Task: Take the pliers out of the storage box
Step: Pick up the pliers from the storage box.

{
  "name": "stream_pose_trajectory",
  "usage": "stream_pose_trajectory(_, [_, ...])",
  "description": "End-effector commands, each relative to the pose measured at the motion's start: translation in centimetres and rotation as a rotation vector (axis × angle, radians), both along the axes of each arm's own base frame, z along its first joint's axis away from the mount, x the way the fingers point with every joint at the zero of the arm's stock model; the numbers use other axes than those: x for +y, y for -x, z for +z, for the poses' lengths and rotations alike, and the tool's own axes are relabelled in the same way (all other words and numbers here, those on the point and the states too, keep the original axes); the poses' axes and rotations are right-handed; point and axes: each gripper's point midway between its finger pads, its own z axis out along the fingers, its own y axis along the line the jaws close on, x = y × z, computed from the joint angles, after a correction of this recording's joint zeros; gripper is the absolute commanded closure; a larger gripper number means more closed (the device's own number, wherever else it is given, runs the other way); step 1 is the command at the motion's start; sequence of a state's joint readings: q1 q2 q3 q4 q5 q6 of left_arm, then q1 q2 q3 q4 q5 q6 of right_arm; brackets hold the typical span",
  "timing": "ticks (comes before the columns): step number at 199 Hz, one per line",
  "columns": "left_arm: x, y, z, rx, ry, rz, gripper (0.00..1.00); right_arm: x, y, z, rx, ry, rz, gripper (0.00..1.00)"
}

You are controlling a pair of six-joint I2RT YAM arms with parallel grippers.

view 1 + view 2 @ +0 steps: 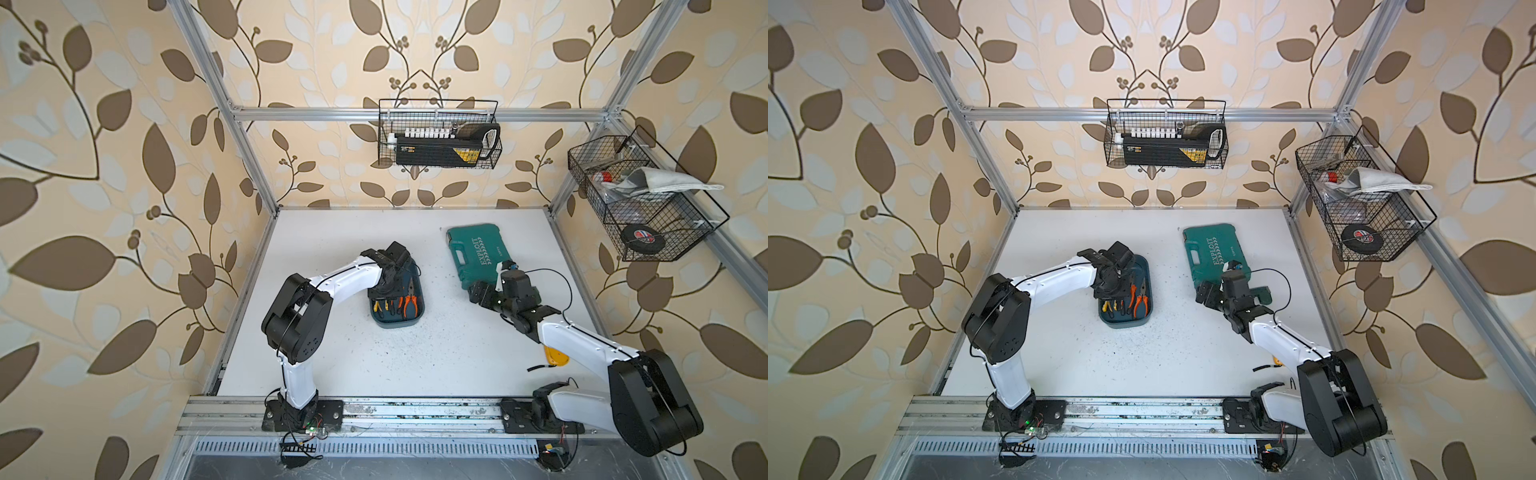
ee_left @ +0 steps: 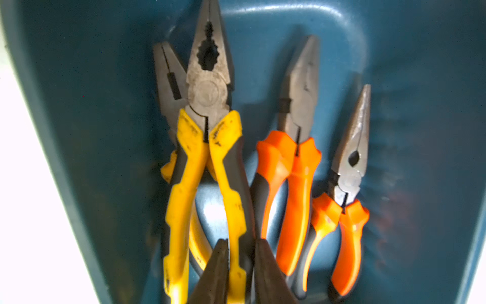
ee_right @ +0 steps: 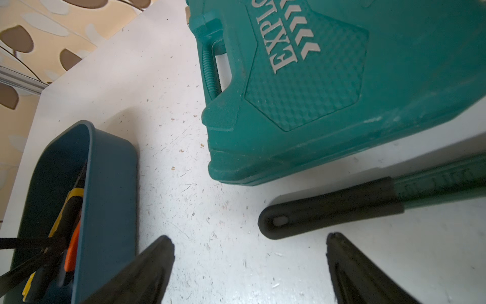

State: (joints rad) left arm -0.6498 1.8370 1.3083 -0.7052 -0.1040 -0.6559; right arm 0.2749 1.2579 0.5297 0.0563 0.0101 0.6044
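Pliers [image 2: 207,92], dark steel, rubber-handled, lay in teal plastic box [image 2: 407,105]: likely heavy, rigid. Left jaws pinched grippy yellow handle [image 2: 231,210]; right jaws gaped empty.

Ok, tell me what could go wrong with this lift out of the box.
The left gripper pinches just one handle of the large yellow pliers; they may swing open or twist loose.
They lie atop the second yellow pair, beside two orange pairs; those may get dragged along.
The right gripper hangs open, away from the storage box, which could shift.
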Motion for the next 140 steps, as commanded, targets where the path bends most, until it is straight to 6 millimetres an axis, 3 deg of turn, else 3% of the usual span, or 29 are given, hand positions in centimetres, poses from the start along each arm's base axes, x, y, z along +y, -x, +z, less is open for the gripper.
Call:
stream_pose_trajectory(1, [0.5, -0.2, 1.8, -0.032, -0.010, 0.010, 0.81, 0.6, -0.8, 1.1, -0.029, -0.005, 0.022, 0.07])
stream_pose_trajectory(69, [0.8, 0.2, 0.3, 0.001, -0.034, 0.019, 0.74, 0.6, -0.8, 0.9, -0.018, 0.000, 0.021, 0.07])
stream_pose_trajectory(79, [0.8, 0.2, 0.0, 0.005, -0.033, 0.023, 0.79, 0.6, -0.9, 0.9, -0.017, -0.001, 0.019, 0.07])
stream_pose_trajectory(99, [0.9, 0.3, 0.1, 0.003, -0.033, 0.034, 1.00, 0.7, -0.8, 0.9, -0.016, -0.003, 0.021, 0.09])
stream_pose_trajectory(140, [1.7, 0.2, 1.9, -0.037, -0.048, 0.050, 1.00, 0.7, -0.6, 1.8, -0.049, -0.013, 0.030, 0.10])
